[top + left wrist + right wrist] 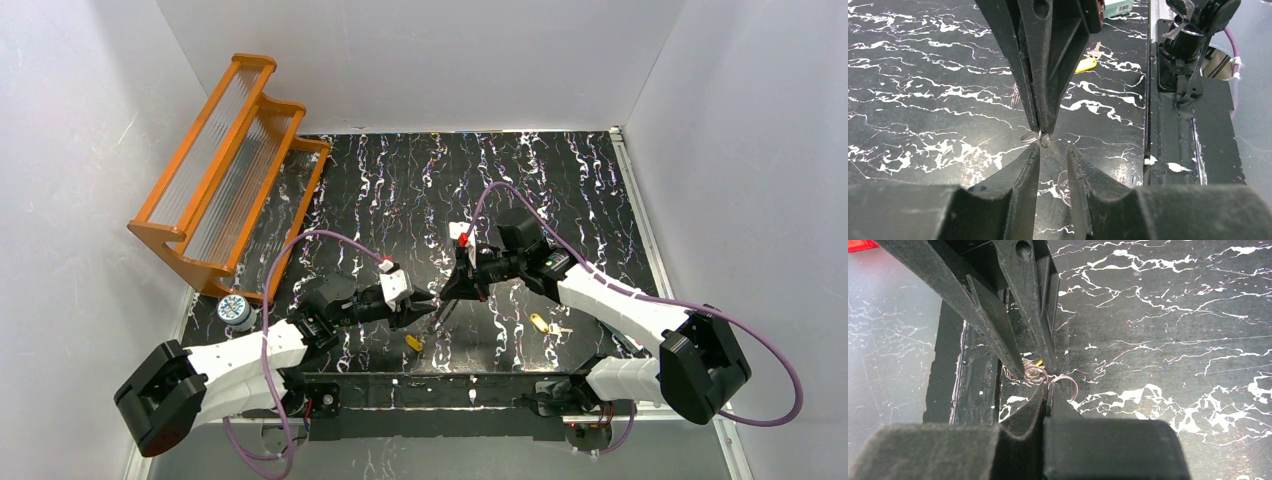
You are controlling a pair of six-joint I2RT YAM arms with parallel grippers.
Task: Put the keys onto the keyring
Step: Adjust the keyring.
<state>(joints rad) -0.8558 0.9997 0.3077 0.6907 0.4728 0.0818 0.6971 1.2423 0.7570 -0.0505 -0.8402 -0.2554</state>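
Observation:
The keyring is a thin wire loop with coils, held low over the black marbled table between my two grippers. My right gripper is shut on it; it also shows in the left wrist view and the top view. My left gripper is open, its fingers either side of the ring's coils; the top view shows it facing the right one. One yellow-headed key lies on the table below the grippers. The other key lies to the right, also in the left wrist view.
An orange rack stands at the back left, with a small round tin at its near foot. A black rail runs along the table's front edge. White walls close in the sides and back.

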